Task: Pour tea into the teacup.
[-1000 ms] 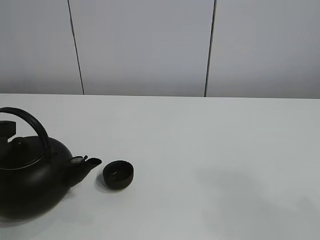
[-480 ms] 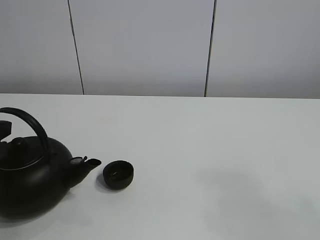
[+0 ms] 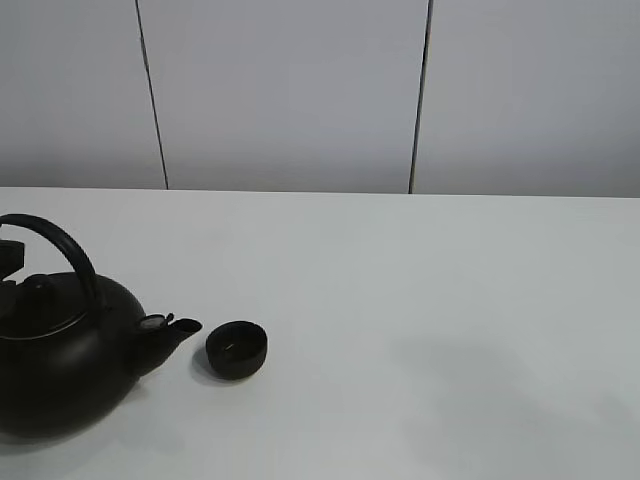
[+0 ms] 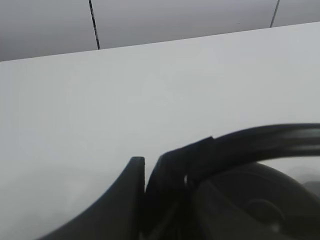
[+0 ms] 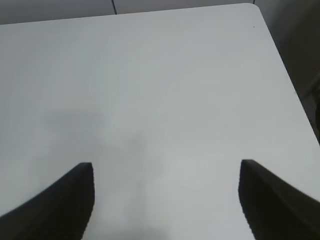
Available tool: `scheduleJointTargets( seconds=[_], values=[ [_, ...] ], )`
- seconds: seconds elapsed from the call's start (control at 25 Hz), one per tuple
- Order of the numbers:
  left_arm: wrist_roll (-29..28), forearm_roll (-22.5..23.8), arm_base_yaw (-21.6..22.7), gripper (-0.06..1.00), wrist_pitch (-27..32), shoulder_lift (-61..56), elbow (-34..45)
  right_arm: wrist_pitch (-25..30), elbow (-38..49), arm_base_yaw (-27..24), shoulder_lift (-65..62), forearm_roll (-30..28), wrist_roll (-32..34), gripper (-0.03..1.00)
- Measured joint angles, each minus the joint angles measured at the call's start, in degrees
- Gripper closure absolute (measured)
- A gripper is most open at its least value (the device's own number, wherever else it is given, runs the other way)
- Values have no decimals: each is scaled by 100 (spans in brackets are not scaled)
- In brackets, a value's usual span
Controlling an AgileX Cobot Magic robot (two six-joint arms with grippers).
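**Worktop** (image 3: 420,300): white, plain, set against a pale panelled wall (image 3: 290,90) with two thin dark seams.

**Teapot** (image 3: 60,370): large, round, matte black. It stands upright on the worktop at the near left corner. The arched handle (image 3: 62,238) stands up over the lid. The short spout (image 3: 182,329) points along the near edge towards the right.

**Teacup** (image 3: 237,349): small, low, round, black, no handle. It stands upright on the worktop near the near edge, left of the middle. It is just beside the tip of the spout, with a narrow strip of white between the two. A faint pale glint shows inside; what it holds cannot be made out.

**Left hand** (image 4: 147,162): black, at the left end of the teapot's handle. It is clenched on the handle, with only a thin slit between its fingers (image 4: 125,200). From there the handle curves away over the pot's dark body.

**Right hand** (image 5: 166,165): released, its two dark fingers (image 5: 75,195) set wide apart and grasping nothing. It hangs over bare worktop towards the far right corner, well apart from teapot and teacup.
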Motion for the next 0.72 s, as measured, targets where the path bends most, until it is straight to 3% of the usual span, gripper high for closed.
scheduleJointTargets(
  seconds=[0.2, 0.72],
  values=[
    [-143, 51, 0, 79, 499, -266, -133, -8, 0, 0, 0, 0, 0, 42],
    [-143, 100, 0, 79, 602, -280, -682, -8, 0, 0, 0, 0, 0, 42]
  ],
)
